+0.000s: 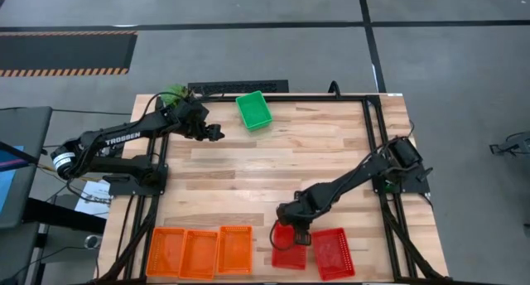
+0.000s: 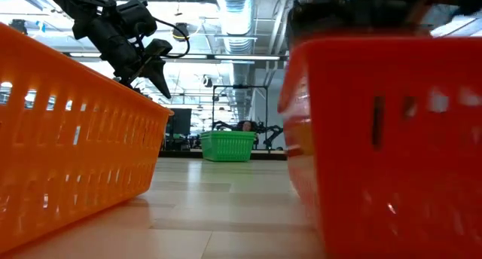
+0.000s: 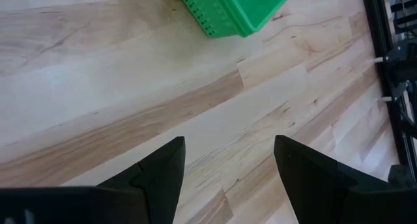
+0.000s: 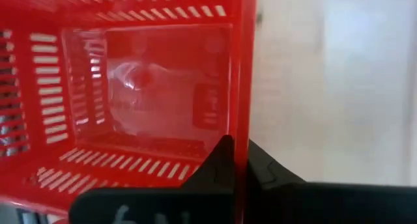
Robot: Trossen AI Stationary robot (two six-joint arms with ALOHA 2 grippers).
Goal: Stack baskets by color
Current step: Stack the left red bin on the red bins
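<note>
While three orange baskets (image 1: pixel 199 252) are lying side by side in a row along the near left edge of the bench (image 1: pixel 265 165), none of them is being nested into another yet, so the orange colour is being left only sorted, not stacked. Two red baskets are being seen at the near right: one red basket (image 1: pixel 289 250) is being gripped at its wall by the right gripper (image 1: pixel 296 232), and the other red basket (image 1: pixel 333 253) is lying just beside it, apart from the fingers. In the right wrist view the fingers (image 4: pixel 225 160) are being pressed together on the red rim, one inside the wall and one outside, so the hold is being judged as made. A third red basket cannot be made out separately; whether it is already nested under one of these two cannot be told. One green basket (image 1: pixel 253 109) is being shown at the far middle of the bench, tilted, and whether it is a single basket or a finished green stack cannot be told either. The left gripper (image 1: pixel 213 133) is being held above the bench near that green basket, its fingers (image 3: pixel 159 172) partly open and holding nothing. As a judgement, the red stack is being started now, and the orange stacking is being left entirely undone.
</note>
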